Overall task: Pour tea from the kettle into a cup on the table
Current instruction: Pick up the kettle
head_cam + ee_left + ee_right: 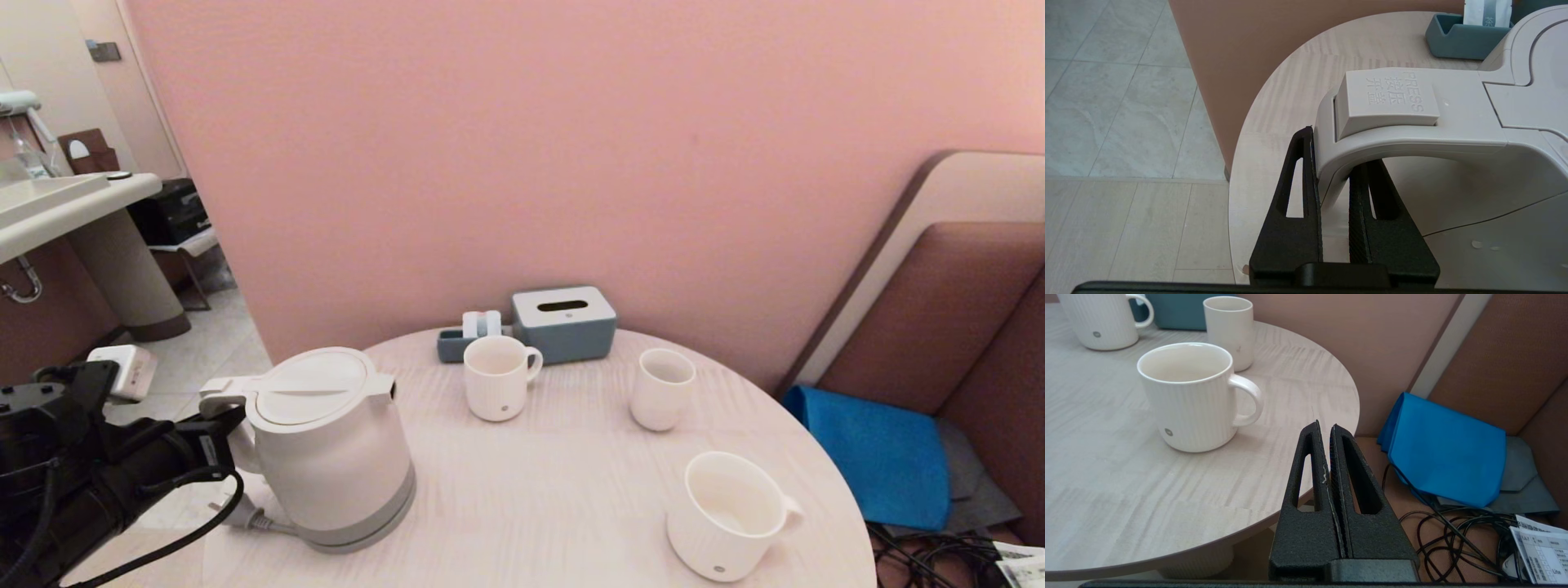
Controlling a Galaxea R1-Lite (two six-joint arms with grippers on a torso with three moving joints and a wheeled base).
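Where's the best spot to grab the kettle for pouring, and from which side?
Grip the kettle by its loop handle, coming from the robot's left, opposite the spout. The handle juts out that way, and the left claw already straddles it there, one finger through the loop.

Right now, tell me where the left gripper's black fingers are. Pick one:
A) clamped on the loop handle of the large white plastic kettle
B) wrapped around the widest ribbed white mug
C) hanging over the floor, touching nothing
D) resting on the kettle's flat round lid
A: in the left wrist view the left gripper has one finger outside and one inside the loop handle of the large white plastic kettle, which stands on the pale wood-grain table.
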